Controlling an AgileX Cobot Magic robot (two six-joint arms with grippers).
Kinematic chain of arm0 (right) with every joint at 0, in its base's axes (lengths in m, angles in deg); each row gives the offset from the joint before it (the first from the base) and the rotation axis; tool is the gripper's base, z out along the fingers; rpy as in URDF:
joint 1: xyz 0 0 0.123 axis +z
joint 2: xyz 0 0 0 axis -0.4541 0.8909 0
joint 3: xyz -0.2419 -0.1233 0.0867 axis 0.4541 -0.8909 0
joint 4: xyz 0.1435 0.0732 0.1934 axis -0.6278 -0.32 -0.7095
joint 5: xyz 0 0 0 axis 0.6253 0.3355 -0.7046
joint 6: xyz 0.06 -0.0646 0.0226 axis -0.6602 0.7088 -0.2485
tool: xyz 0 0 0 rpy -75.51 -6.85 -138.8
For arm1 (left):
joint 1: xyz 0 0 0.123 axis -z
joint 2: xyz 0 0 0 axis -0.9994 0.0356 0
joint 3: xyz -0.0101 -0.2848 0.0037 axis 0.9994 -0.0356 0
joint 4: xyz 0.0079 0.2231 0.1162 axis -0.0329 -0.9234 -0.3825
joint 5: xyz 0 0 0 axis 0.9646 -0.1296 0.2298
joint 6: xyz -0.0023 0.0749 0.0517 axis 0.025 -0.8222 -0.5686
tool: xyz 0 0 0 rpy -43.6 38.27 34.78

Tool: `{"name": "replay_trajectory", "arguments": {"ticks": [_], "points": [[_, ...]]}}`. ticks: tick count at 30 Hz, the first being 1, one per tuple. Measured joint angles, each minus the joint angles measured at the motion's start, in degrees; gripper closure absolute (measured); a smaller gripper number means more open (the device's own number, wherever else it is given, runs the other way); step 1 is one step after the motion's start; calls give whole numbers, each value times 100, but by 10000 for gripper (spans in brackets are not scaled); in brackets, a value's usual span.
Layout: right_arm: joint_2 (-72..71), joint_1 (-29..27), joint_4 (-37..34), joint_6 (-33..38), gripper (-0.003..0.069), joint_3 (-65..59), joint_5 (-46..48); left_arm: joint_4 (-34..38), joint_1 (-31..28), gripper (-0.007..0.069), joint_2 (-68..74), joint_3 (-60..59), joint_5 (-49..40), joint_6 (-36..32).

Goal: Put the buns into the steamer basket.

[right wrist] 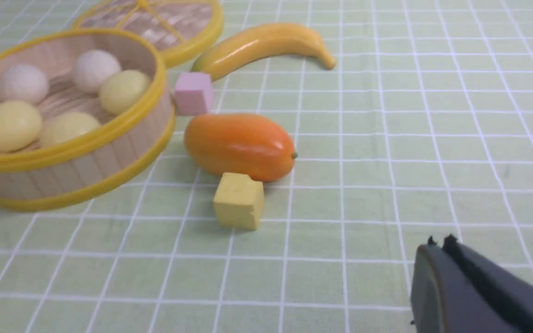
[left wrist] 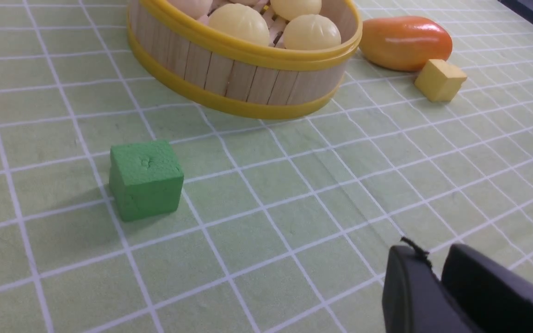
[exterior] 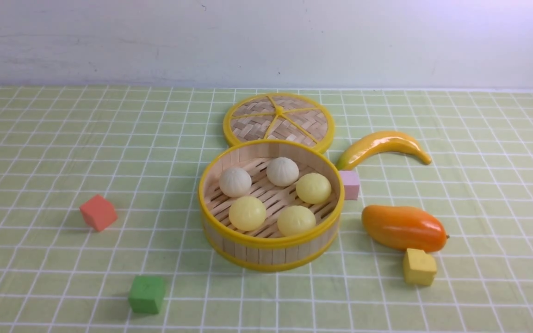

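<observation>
I am seeing all five buns (exterior: pixel 247 212) sitting inside the steamer basket (exterior: pixel 257 252), ahead of both arms, the left end effector (left wrist: pixel 437 273) narrowly parted and empty, the right end effector (right wrist: pixel 440 252) pressed closed, empty.

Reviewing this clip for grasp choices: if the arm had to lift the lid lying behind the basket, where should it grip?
Probably at the lid's yellow rim on its far side, from above. It lies flat on the cloth, and its near edge meets the steamer basket, leaving no finger room there. The raised spokes look too thin for a sure pinch.
</observation>
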Motion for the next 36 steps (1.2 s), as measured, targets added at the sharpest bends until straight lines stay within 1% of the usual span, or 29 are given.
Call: {"name": "replay_trajectory", "arguments": {"ticks": [3, 6, 8, 12, 36], "points": [[-503, -227, 107, -295, 676, -958, -412, 0, 0, 517, 0, 0, 0, 0], [-582, -268, 176, -523, 676, -1330, -568, 0, 0, 514, -8, 0, -15, 0], [-587, -276, 187, -694, 676, -1343, -615, 0, 0, 514, -8, -5, -25, 0], [-587, -280, 257, -770, 673, -1349, -648, 0, 0, 512, -8, -5, -25, 0], [-587, -280, 277, -794, 658, -1353, -669, 0, 0, 501, -8, -11, -30, 0]]}}
